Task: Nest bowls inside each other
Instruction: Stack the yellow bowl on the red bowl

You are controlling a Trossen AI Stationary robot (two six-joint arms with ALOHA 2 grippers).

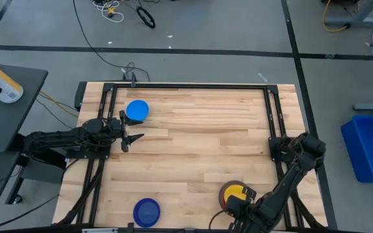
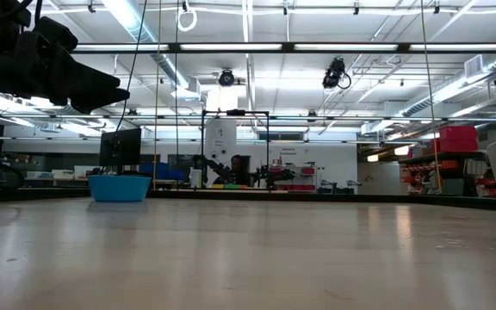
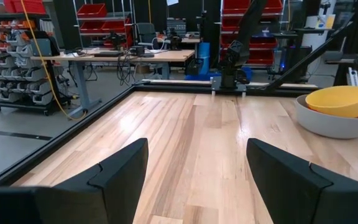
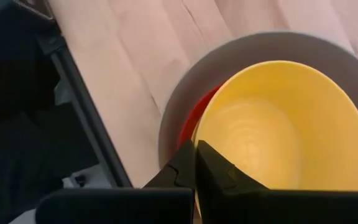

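Note:
A yellow bowl (image 4: 278, 124) sits tilted over a red bowl (image 4: 188, 124), which lies inside a grey bowl (image 3: 331, 124) near the table's near right corner. My right gripper (image 4: 196, 152) comes down on the yellow bowl (image 1: 235, 191) and is shut on it. A light blue bowl (image 1: 136, 110) stands on its base at the far left. A dark blue bowl (image 1: 146, 211) stands at the near edge. My left gripper (image 1: 131, 137) waits open just near of the light blue bowl, touching nothing. My right gripper pinches the yellow bowl's rim (image 4: 199, 134) on the side toward the table's near edge. One finger (image 4: 222, 174) is inside the bowl and one (image 4: 178, 169) outside. The fingers slant steeply down from above. The bowl is tilted within the grey bowl; whether it rests on the red one I cannot tell.
Black frame rails (image 1: 274, 123) run along the table's left, right and far sides. Bare wood lies between the bowls in the middle of the table (image 1: 199, 142). A blue bin (image 1: 371, 145) stands on the floor off the right side.

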